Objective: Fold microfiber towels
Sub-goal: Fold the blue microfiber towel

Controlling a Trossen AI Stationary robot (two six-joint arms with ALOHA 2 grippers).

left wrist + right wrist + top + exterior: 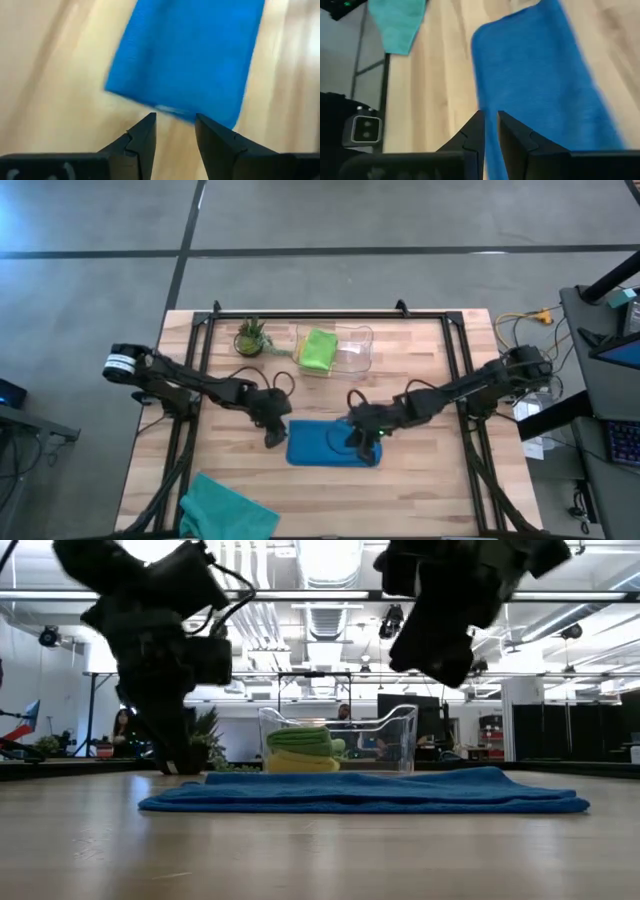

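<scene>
A blue towel [328,445] lies folded flat in a long rectangle on the table's middle, also seen in the low view [365,790]. My left gripper [272,437] hovers open just off the towel's left short edge [170,111], nothing between its fingers. My right gripper [358,444] hangs above the towel's right part, clear of it [440,670], fingers all but closed on nothing [490,114]. A teal towel [225,510] lies crumpled at the near left. A lime green towel [318,350] rests on a yellow one [300,762] inside the clear bin [362,350].
A small potted plant [250,337] stands left of the bin at the far side. A black frame rail [330,315] runs along the table's far edge and down both sides. Bare wood lies near of the blue towel and to its right.
</scene>
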